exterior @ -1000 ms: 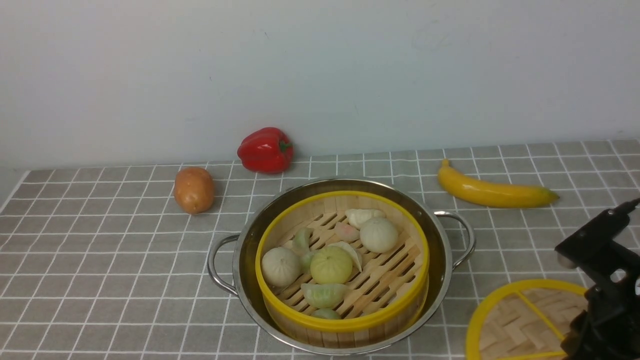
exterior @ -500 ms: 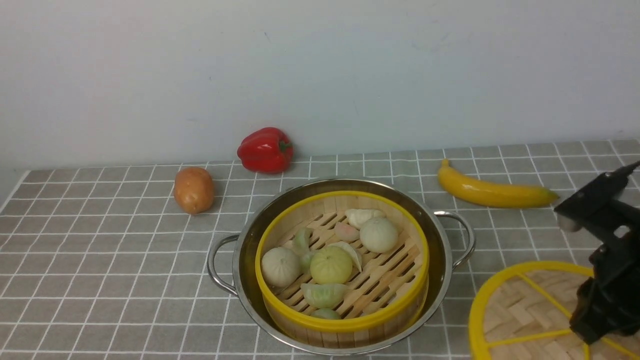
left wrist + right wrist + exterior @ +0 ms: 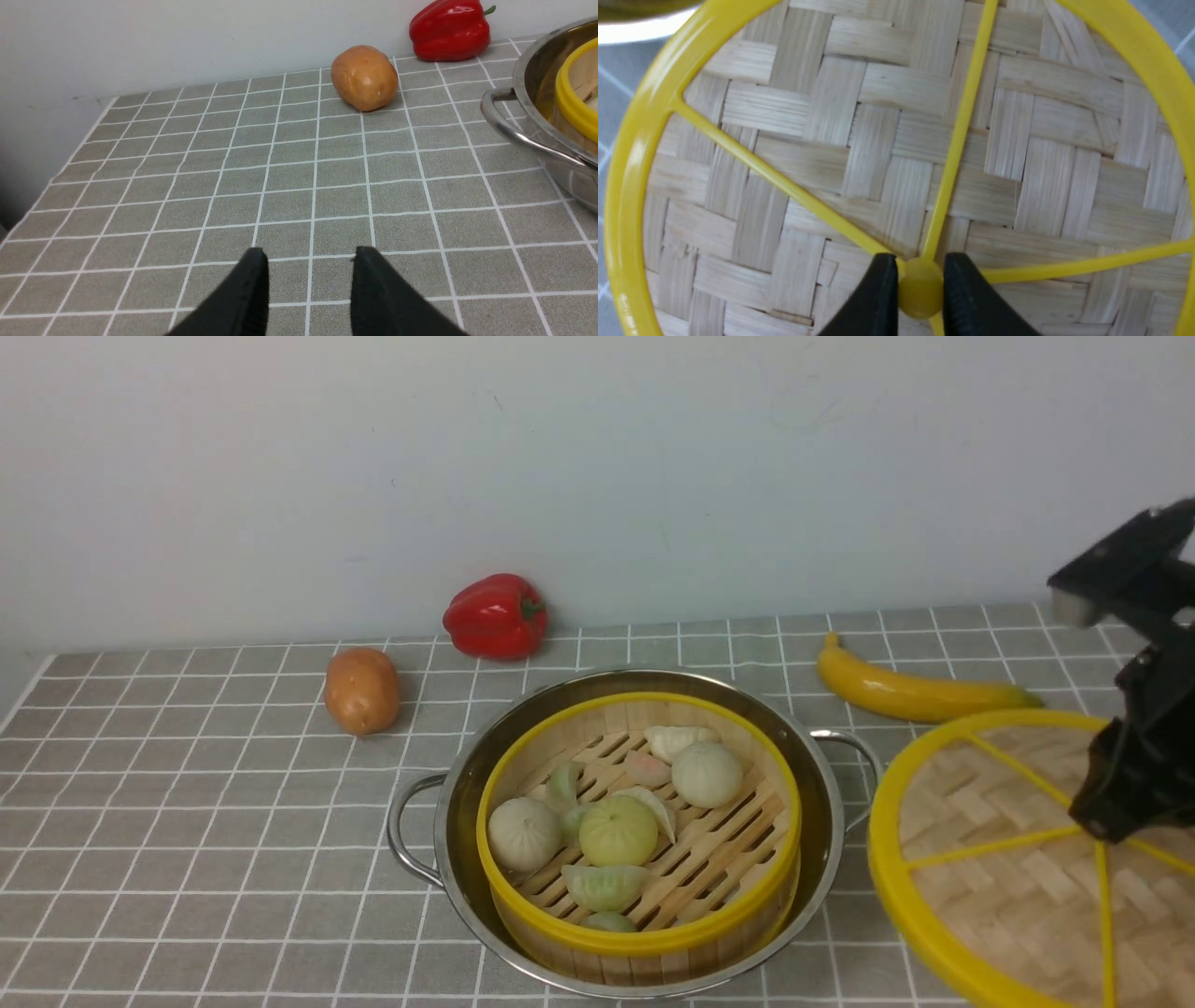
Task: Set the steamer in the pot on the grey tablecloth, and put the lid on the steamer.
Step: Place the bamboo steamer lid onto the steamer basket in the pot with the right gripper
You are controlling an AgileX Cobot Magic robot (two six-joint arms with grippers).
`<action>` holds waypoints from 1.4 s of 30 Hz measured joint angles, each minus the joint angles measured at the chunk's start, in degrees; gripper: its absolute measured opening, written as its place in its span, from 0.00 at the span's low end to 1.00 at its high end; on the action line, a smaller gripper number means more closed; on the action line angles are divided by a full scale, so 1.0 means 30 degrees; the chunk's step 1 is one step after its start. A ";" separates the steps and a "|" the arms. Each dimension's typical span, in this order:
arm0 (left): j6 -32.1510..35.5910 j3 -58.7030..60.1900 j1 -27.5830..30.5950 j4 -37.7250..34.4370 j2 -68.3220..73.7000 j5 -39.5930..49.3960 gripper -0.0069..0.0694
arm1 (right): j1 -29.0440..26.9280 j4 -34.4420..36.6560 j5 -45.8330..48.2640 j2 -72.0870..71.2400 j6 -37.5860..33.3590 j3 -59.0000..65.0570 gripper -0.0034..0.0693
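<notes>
The right gripper (image 3: 920,275) pinches the small yellow knob (image 3: 920,291) at the hub of the lid (image 3: 1008,859), its black jaws closed on either side of it. The woven disc fills the lower right of the front view, tilted and apparently clear of the grey tablecloth (image 3: 205,803).

The lid looks light and stiff, a thin bamboo weave braced by yellow plastic spokes and rim. The knob is the natural hold, dead centre and balanced. It is smooth and small, though, so the disc could likely swivel or slip if swung fast.

At centre frame the pot (image 3: 822,775) stands on the cloth with the steamer (image 3: 653,940) already seated inside it. A band of bare steel shows around the basket. On its slatted floor lie toy buns, two pale and one yellow-green, among green, white and pink dumplings. None rises above the rim, so the lid should sit flat.

The left gripper (image 3: 310,252) hangs open and empty over bare cloth, well apart from the pot. A potato (image 3: 361,691), a red pepper (image 3: 495,616) and a banana (image 3: 920,695) lie along the upper part of the frame.
</notes>
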 joint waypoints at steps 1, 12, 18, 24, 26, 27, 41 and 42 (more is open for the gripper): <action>0.0000 0.0000 0.0000 0.0000 0.0000 0.0000 0.41 | 0.0000 0.0000 0.0017 0.0000 -0.0017 -0.0385 0.24; 0.0000 0.0000 0.0000 0.0000 0.0000 0.0000 0.41 | 0.0000 0.0965 0.0096 0.0008 -0.0936 -0.3161 0.24; 0.0000 0.0000 0.0000 0.0000 0.0000 0.0000 0.41 | 0.0290 0.1886 0.0140 0.0757 -0.1631 -0.4681 0.24; 0.0000 0.0000 0.0000 0.0000 0.0000 0.0000 0.41 | 0.2721 0.1723 0.0160 0.2819 -0.2193 -0.6432 0.23; 0.0000 0.0000 0.0000 0.0000 0.0000 0.0000 0.41 | 0.4021 0.1472 0.0160 0.4100 -0.2264 -0.7616 0.23; 0.0000 0.0000 0.0000 0.0000 0.0000 0.0000 0.41 | 0.4318 0.1423 0.0160 0.4393 -0.2304 -0.8040 0.23; 0.0000 0.0000 0.0000 0.0000 0.0000 0.0000 0.41 | 0.8490 0.0562 0.0139 0.9208 -0.2834 -1.1752 0.23; 0.0000 0.0000 0.0000 0.0000 0.0000 0.0000 0.41 | 0.8780 0.0485 0.0139 0.9412 -0.2887 -1.1823 0.23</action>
